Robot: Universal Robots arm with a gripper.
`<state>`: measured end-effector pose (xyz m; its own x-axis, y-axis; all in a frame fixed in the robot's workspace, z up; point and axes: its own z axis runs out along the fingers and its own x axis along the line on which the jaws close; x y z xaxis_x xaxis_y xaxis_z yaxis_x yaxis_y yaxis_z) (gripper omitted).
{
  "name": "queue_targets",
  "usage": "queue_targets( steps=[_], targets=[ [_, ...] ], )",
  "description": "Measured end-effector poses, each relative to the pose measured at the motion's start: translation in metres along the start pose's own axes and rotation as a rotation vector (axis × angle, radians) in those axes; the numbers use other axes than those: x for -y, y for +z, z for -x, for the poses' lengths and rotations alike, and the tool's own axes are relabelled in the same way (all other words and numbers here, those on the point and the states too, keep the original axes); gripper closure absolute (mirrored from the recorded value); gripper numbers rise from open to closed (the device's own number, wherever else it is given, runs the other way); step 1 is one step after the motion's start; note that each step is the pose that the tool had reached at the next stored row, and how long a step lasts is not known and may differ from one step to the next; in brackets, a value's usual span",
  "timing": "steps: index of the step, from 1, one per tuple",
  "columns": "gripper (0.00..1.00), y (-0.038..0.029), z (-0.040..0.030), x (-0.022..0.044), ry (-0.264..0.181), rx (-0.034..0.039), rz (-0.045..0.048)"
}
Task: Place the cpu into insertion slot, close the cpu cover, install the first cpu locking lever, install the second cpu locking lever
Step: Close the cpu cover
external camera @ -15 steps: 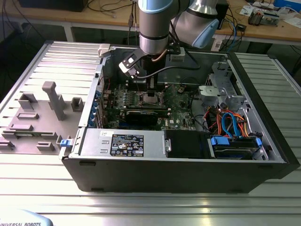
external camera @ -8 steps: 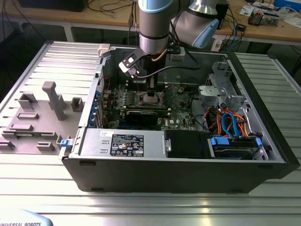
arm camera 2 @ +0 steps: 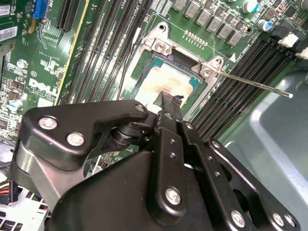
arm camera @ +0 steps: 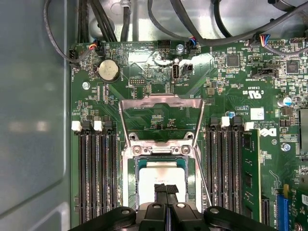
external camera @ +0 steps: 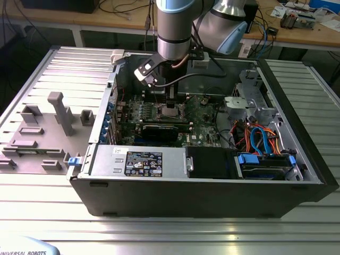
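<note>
- The cpu [arm camera: 161, 175], a small square chip with a pale metal top, lies flat inside the insertion slot [arm camera: 128, 175]; in the second wrist view the cpu [arm camera 2: 166, 77] sits within the slot's shiny silver rim [arm camera 2: 156, 45]
- The cpu cover [arm camera: 161, 100], a thin silver frame with a square window, stands swung open from the hinge edge of the slot; it does not lie over the chip
- A thin metal locking lever [arm camera 2: 250, 84] sticks out loose from one corner of the slot, raised off the board
- The pincer [arm camera: 166, 186] hangs just above the chip, its two black fingers pressed together and holding nothing; whether the tips touch the chip I cannot tell
- Long black memory slots [arm camera: 96, 173] flank the socket on the green motherboard [arm camera: 231, 96]
- In the exterior view the arm [external camera: 172, 32] reaches down into an open computer case [external camera: 297, 175] lying on a ribbed metal desk [external camera: 159, 228]
</note>
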<state>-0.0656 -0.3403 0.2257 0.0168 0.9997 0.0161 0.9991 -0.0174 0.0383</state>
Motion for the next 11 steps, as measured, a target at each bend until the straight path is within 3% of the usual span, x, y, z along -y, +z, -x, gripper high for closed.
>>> queue_targets(
  steps=[11],
  targets=[
    [0.89, -0.0031, -0.0001, -0.0001, 0.000, 0.0000, 0.0000]
  ],
)
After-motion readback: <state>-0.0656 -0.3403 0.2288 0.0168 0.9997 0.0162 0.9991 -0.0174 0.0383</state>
